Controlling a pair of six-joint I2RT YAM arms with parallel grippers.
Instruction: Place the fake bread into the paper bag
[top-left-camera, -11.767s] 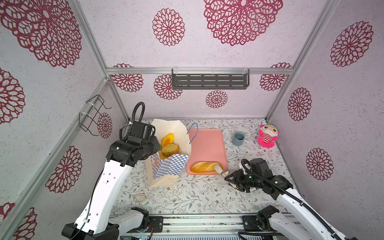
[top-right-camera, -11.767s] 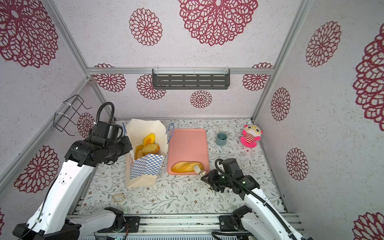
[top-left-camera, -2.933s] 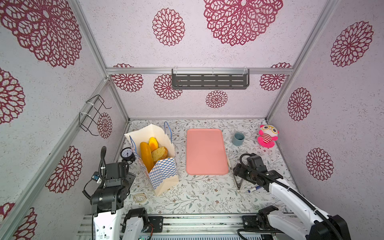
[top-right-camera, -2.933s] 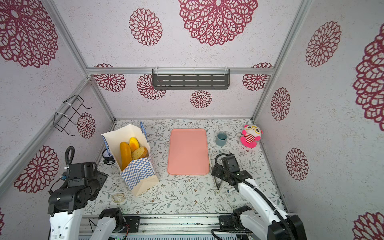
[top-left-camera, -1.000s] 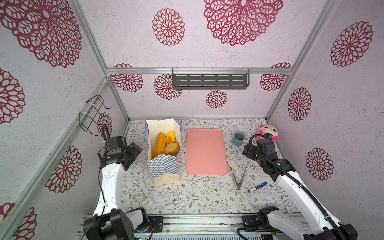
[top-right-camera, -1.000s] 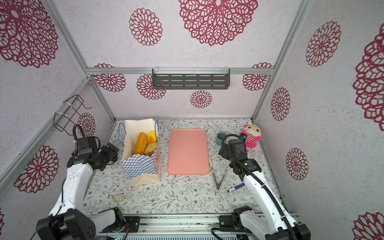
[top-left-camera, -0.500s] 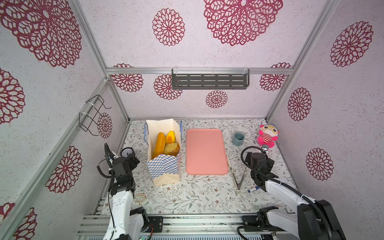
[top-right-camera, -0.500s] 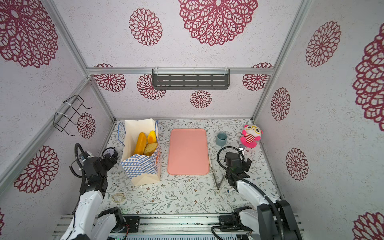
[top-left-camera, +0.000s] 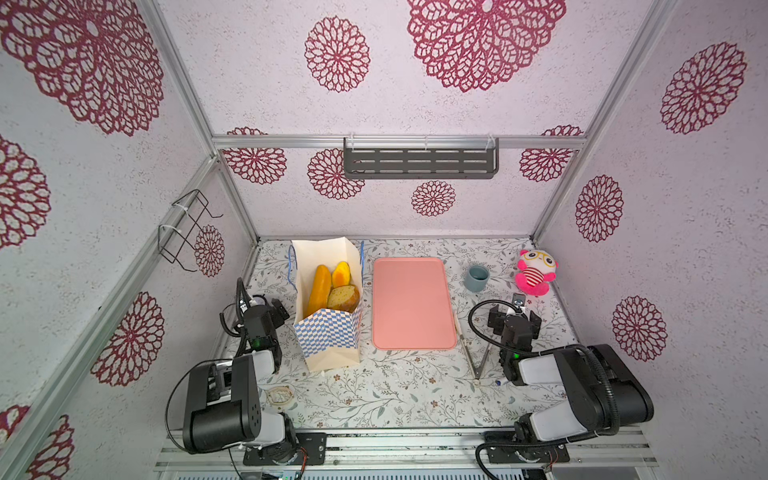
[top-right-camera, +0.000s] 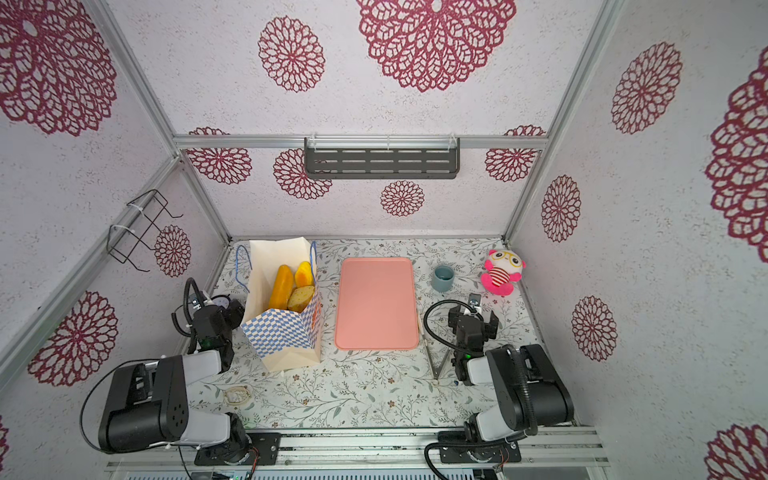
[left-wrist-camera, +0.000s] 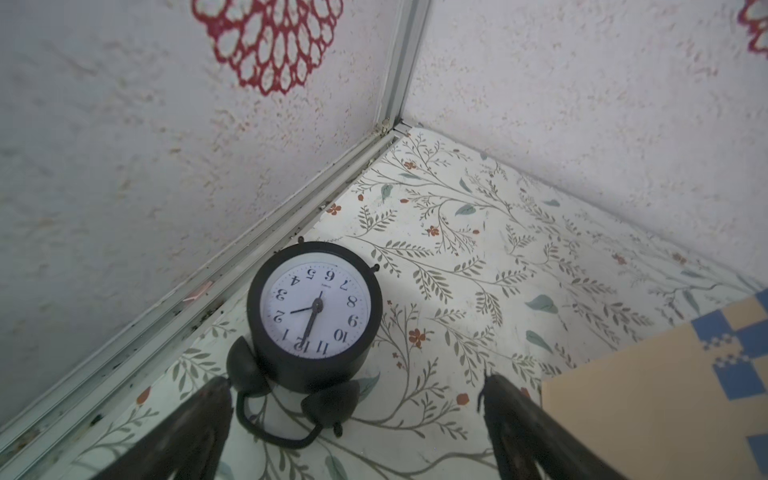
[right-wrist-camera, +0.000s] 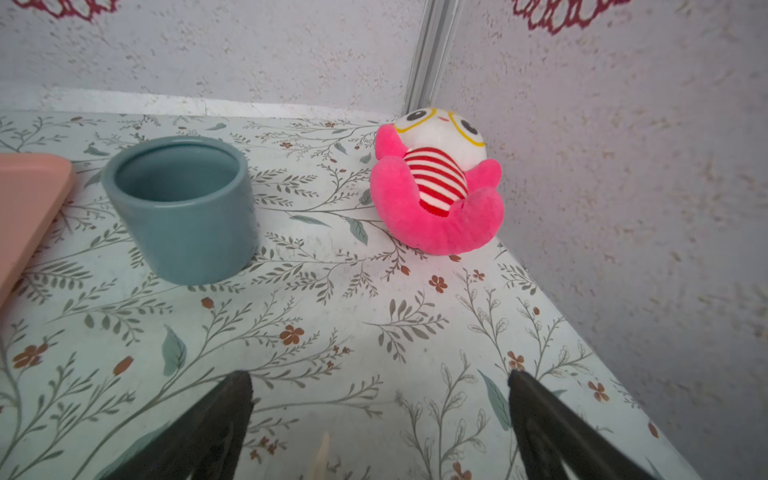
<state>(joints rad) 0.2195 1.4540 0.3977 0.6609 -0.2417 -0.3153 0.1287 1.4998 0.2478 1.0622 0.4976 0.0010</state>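
The fake bread (top-left-camera: 330, 286) sits inside the paper bag (top-left-camera: 328, 336), which stands upright on the surface (top-left-camera: 395, 395) just beside the pink tray (top-left-camera: 411, 307). Three pieces show, and perhaps more lie hidden below. The left pincer (left-wrist-camera: 353, 384) is spread wide, holding nothing, near a black alarm clock (left-wrist-camera: 313, 311). The right pincer (right-wrist-camera: 378, 376) also gapes, holding nothing, facing a blue cup (right-wrist-camera: 183, 216) and a pink plush toy (right-wrist-camera: 436, 195).

Numerals 1–12 on the clock (left-wrist-camera: 314, 309) dial — tiny word seems illegible.

Both top views look down; wrist views low.
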